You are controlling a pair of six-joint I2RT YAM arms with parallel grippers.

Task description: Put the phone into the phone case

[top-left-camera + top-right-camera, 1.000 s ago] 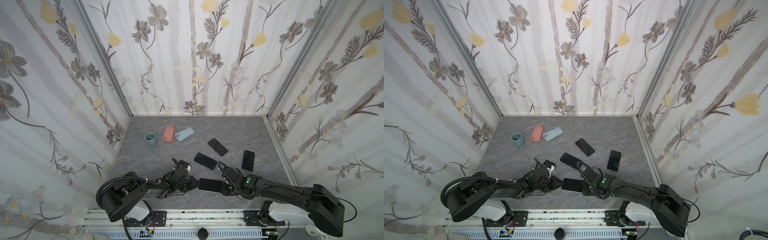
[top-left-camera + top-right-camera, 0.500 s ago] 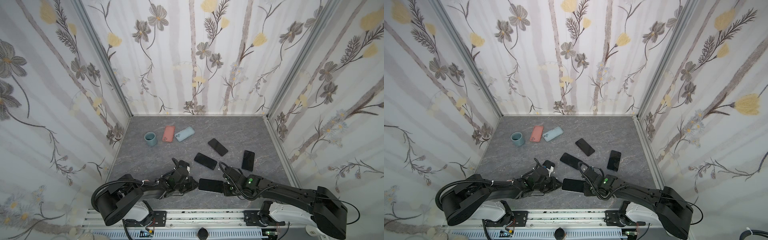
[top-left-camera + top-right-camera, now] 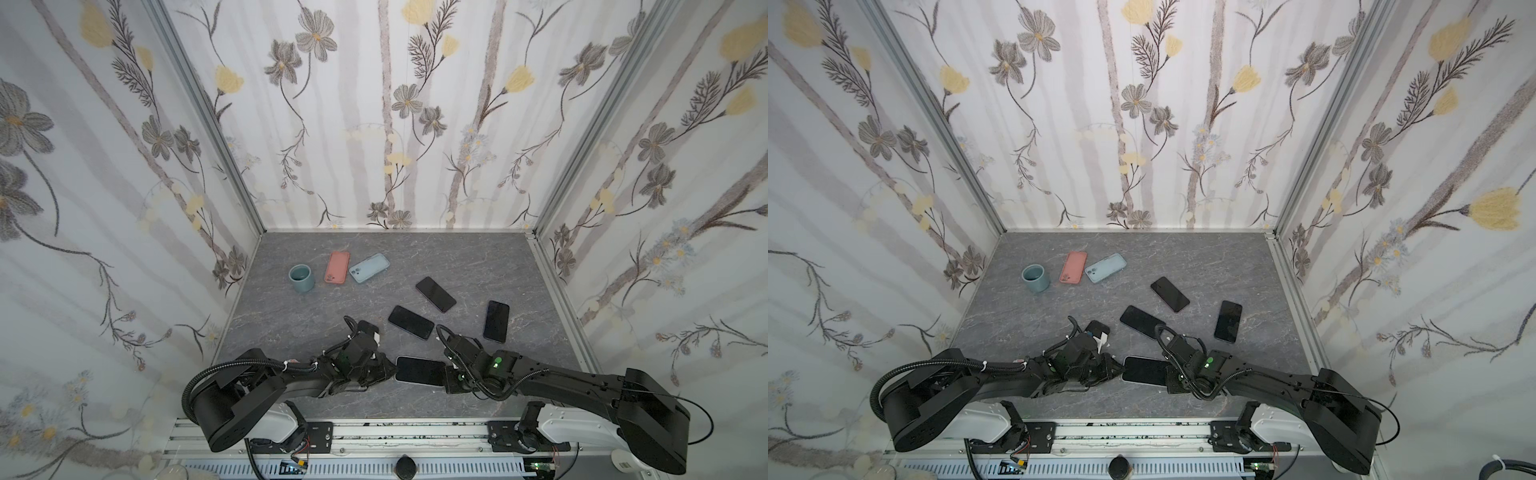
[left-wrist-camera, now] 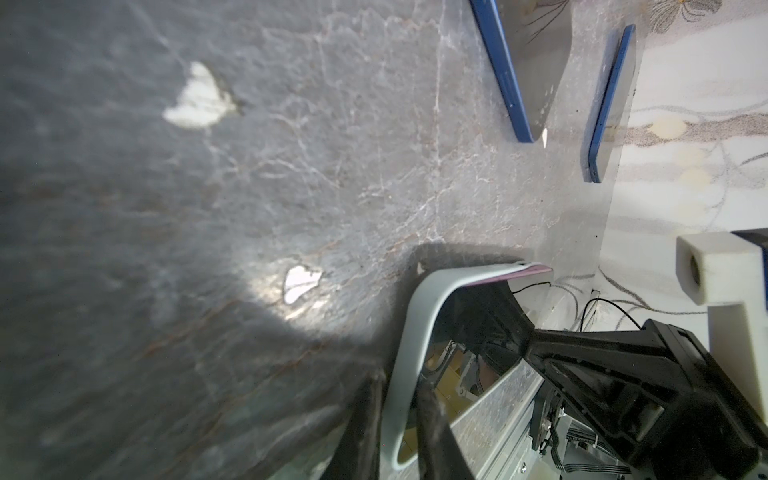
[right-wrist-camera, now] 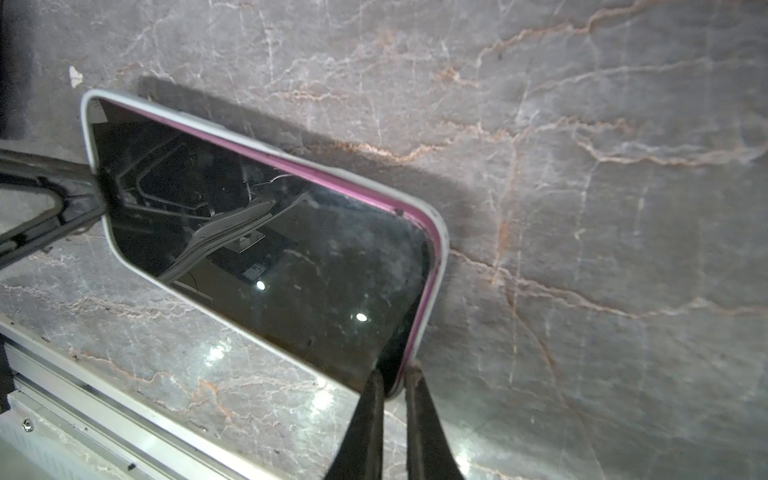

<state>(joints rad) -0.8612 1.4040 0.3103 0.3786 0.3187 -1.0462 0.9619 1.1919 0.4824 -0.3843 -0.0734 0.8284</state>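
- Right, phone (image 3: pixel 419 371) sat in its case (image 4: pixel 411 332) near the desk's (image 3: pixel 457 257) front edge, long axis running left-right between the two arms.
- Left fingers (image 4: pixel 365 419) pinched the case's left short end.
- Right fingers (image 5: pixel 365 428) pinched the phone's right corner, where a pink rim showed.
- Both arms were equally near, one per end.
- Versus a second earlier, phone hadn't shifted and right fingers had narrowed onto it.
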